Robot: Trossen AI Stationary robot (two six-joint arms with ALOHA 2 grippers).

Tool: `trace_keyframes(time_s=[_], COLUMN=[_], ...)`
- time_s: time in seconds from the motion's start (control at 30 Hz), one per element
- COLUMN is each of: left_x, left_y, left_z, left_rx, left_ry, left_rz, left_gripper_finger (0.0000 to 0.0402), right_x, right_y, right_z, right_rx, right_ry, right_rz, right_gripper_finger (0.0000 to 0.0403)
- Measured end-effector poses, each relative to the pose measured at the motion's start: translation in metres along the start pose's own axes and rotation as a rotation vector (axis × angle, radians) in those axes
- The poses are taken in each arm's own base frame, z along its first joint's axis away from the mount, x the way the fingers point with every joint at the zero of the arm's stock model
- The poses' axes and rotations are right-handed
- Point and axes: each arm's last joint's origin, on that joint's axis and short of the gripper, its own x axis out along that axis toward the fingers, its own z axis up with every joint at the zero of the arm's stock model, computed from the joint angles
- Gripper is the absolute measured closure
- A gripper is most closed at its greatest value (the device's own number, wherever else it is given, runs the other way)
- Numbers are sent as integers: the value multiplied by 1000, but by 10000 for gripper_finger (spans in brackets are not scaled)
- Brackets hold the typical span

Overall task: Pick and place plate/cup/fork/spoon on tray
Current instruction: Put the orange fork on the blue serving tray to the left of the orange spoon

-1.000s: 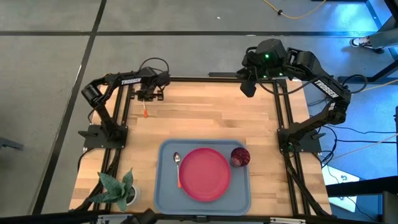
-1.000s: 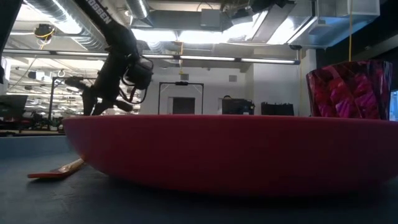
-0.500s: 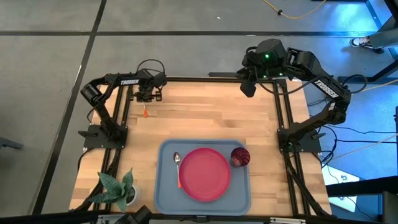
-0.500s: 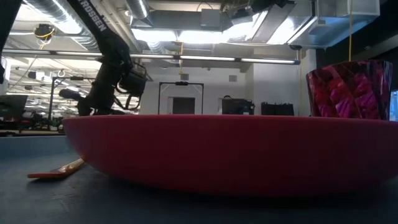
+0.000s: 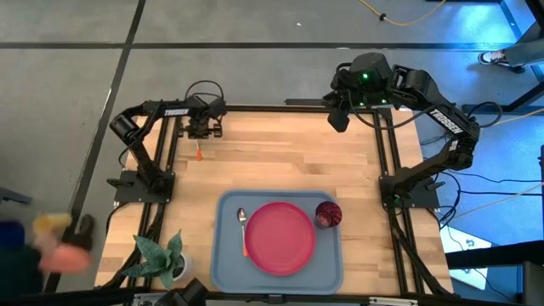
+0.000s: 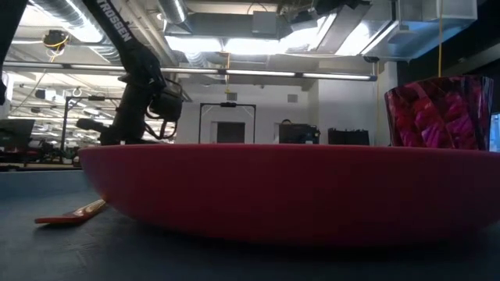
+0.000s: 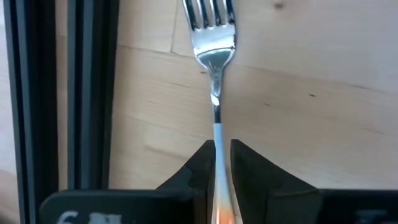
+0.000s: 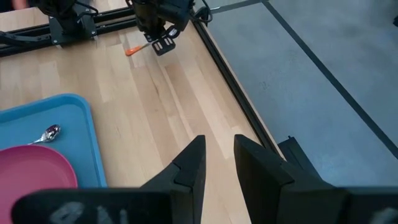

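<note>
A: Fork (image 5: pixel 198 153) first, high view. It lies on the bare wood near the table's far left corner, well apart from the tray (image 5: pixel 226 255). Your left gripper (image 5: pixel 203 132) is right over its handle. Plate (image 5: pixel 281 237), cup (image 5: pixel 328 214) and spoon (image 5: pixel 243 226) already sit in the tray, so the fork looks like the last item. Right gripper (image 5: pixel 339 117) waits off the far edge.

B: Low view?

A: Plate (image 6: pixel 289 191) fills it, cup (image 6: pixel 440 113) behind on the right, an orange handle tip (image 6: pixel 72 214) on the tray floor. Left arm is low at the back; fingers are hidden there.

B: Left wrist?

A: Best one. Fork (image 7: pixel 214 74) runs straight out from the left gripper (image 7: pixel 219 160), handle between the two fingers with almost no gap: narrow, not yet pinching the fork, I judge. You're set to grip well back on the thin handle, so lift slowly, straight up, and keep the wrist level or the heavy tined end may swing.

B: Right wrist?

A: Right gripper (image 8: pixel 219 163) has its fingers apart, holding nothing, above the table edge. Tray (image 8: pixel 81 121) corner shows; aim for bare tray floor, clear of the spoon (image 8: pixel 48 134).
</note>
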Motion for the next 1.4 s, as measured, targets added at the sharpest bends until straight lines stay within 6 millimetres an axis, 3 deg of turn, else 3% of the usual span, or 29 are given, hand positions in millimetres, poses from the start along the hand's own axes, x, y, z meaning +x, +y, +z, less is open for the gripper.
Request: trace_keyframes(time_s=[0.5, 0.8, 1.4], left_x=[4, 23, 18], left_y=[5, -1, 1], left_z=[8, 10, 7], left_rx=[-42, -14, 68], left_ry=[20, 102, 118], left_rz=[-17, -2, -33], left_gripper_finger=[359, 360, 398], right_x=[0, 0, 0], right_y=[0, 0, 0], right_z=[0, 0, 1], right_rx=[-4, -8, -9], right_ry=[0, -1, -7], right_rz=[0, -1, -1], right_gripper_finger=[313, 313, 313])
